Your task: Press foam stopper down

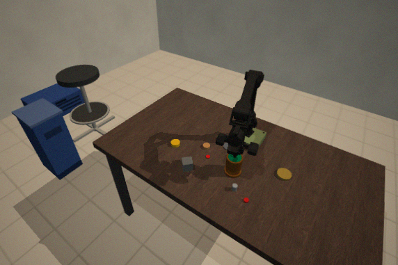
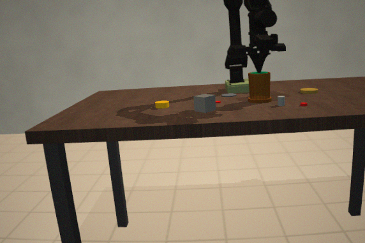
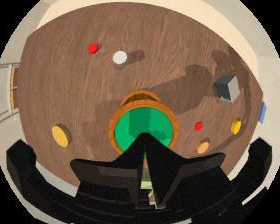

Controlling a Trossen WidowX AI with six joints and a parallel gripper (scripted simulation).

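Nearest your wrist camera, the gripper (image 3: 145, 137) had its two fingers pressed together into one blunt wedge with nothing between them, pointing straight down at the green foam stopper (image 3: 135, 127). That stopper sat in the mouth of the orange jar (image 2: 259, 87), which stood upright on the dark wooden table (image 2: 96, 118), just in front of the arm's pale green base plate (image 2: 240, 88). From the side, the fingertip met the stopper at about rim height, and a thin green edge showed above the rim; whether it was truly pressing I could not tell. You should have expected the foam to be soft and springy, yielding easily, so no hold was needed, only a push on the centre of its top face. The jar looked light enough to slide or tip under an off-centre push. Its long axis ran vertical, mouth up, and the stopper's flat face pointed up too. Farther off lay a grey cube (image 2: 204, 103), a yellow disc (image 2: 162, 104), a small white cylinder (image 2: 281, 100) and a red button (image 2: 304, 104), all well apart from the jar.
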